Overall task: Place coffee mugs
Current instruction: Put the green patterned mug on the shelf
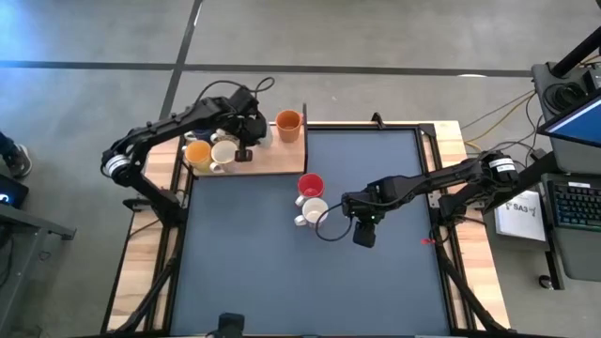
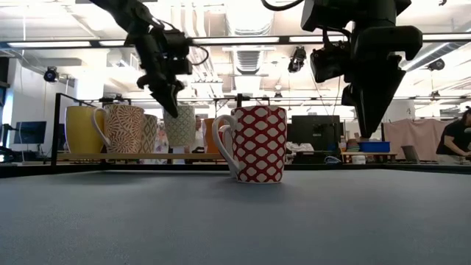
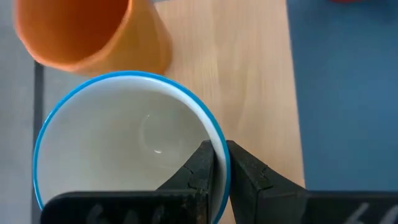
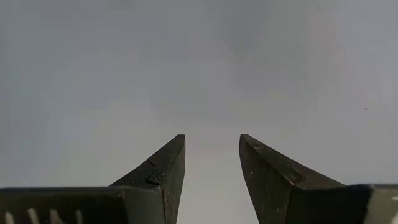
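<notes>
1. A wooden board (image 1: 282, 160) at the desk's far-left corner carries an orange mug (image 1: 288, 123) and other mugs.
2. The left gripper (image 3: 219, 168) pinches the empty blue-rimmed mug's (image 3: 124, 143) wall there.
3. The red mug (image 1: 311, 185) and white mug (image 1: 313, 212) stand mid-desk.
4. The right gripper (image 4: 211, 155) is beside them, fingers apart, empty.

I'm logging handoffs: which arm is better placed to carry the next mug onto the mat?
Left. Its gripper pinches the blue-rimmed white mug's wall on the wooden board; the right gripper hangs open, empty.
</notes>
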Controlling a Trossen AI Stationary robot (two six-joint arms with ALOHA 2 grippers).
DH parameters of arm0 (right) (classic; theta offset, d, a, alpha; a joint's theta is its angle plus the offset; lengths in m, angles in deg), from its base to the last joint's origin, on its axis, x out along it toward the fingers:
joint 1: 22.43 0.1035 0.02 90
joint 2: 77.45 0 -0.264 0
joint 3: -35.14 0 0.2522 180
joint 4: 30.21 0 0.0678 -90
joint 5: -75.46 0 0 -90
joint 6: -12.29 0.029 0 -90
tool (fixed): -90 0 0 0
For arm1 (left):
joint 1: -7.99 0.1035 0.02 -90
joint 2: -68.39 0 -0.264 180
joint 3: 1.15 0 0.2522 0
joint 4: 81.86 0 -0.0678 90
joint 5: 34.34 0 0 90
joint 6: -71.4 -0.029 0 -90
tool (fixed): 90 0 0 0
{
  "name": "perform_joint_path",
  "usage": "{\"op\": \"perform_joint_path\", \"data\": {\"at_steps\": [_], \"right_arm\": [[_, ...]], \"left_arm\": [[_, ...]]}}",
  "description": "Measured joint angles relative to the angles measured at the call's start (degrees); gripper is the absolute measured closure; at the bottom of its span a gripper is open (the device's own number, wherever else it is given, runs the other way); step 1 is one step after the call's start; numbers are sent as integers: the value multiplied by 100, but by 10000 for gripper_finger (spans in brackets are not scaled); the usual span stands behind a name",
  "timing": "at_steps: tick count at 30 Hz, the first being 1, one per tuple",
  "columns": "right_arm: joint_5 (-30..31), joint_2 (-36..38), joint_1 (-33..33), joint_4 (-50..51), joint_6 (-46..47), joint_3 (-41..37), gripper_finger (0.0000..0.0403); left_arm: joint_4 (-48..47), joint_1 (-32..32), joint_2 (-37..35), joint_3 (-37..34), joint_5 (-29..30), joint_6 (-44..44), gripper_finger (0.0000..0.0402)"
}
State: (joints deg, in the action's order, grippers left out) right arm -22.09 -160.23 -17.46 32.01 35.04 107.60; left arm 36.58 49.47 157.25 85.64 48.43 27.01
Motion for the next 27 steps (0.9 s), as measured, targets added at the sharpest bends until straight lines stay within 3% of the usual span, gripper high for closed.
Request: {"op": "perform_joint_path", "data": {"at_steps": [18,27], "right_arm": [[2,0,0,-81,-11,0,262],[2,0,0,-83,-20,0,262]], "left_arm": [[-738,210,898,895,108,163,387],[-836,214,939,987,23,395,350]]}}
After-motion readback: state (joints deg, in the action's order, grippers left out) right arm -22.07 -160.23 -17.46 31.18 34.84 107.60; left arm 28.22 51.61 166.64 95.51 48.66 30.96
